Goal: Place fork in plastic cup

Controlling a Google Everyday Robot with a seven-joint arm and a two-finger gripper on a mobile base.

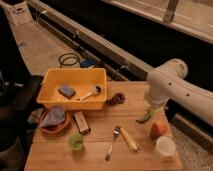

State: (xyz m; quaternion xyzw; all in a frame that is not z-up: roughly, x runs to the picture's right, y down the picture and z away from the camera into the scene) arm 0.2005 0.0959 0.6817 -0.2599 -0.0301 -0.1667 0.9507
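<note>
1. Fork (112,144) destination: small light-green translucent plastic cup (76,141), upright, mouth up to receive it.
2. The slim silvery metal fork lies flat on the wooden table (60,160), free for grasping, just beside a yellow cob-like stick (129,139).
3. The gripper (156,107) hangs beneath the white arm (170,82), well apart at right; whether open or closed cannot be told.

Silvery fork (112,145), light-green plastic cup (76,142) (white arm (170,86), jaws at right).

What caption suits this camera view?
Fork lies beside corn cob, green plastic cup nearby; robot arm hangs at right of table, claw unseen.
</note>
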